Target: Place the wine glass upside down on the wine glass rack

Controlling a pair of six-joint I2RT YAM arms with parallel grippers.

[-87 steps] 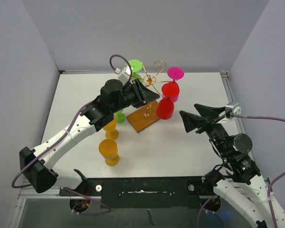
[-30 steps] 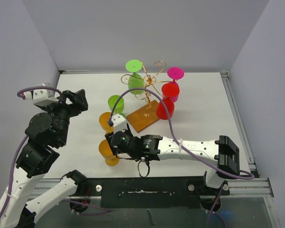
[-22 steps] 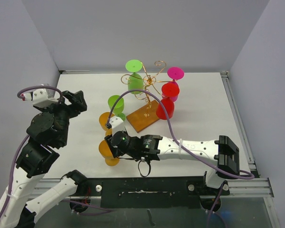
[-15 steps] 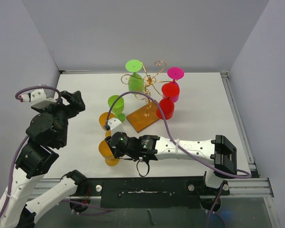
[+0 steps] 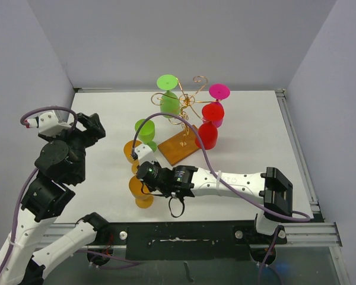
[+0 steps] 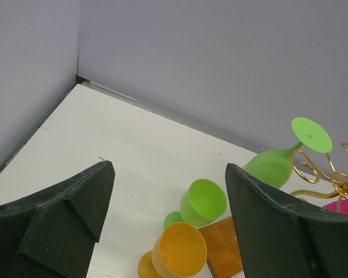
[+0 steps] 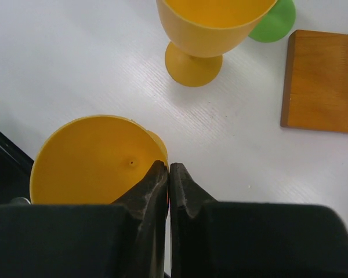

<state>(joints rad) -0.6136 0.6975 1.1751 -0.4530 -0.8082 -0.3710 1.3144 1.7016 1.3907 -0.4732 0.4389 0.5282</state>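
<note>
The near orange wine glass (image 5: 140, 191) stands upright at the table's front left. My right gripper (image 5: 144, 178) is shut on its rim: in the right wrist view one finger is inside the orange bowl (image 7: 87, 159), the other outside, and my right gripper (image 7: 169, 168) pinches the wall. The wine glass rack (image 5: 187, 102), gold wire on a brown wooden base (image 5: 179, 145), stands at centre back with green, red and magenta glasses hanging upside down. My left gripper (image 5: 90, 128) is open, raised at the left, away from everything; my left gripper (image 6: 168, 169) holds nothing.
A second orange glass (image 5: 132, 151) and an upright green glass (image 5: 145, 131) stand close behind the held one, beside the base (image 7: 322, 81). A red glass (image 5: 206, 136) is at the rack's right. Grey walls enclose the white table (image 5: 243, 124).
My right gripper has shut on the rim of the near orange glass, and the glass has shifted slightly to the right. The left arm has swung from the centre to the left.
</note>
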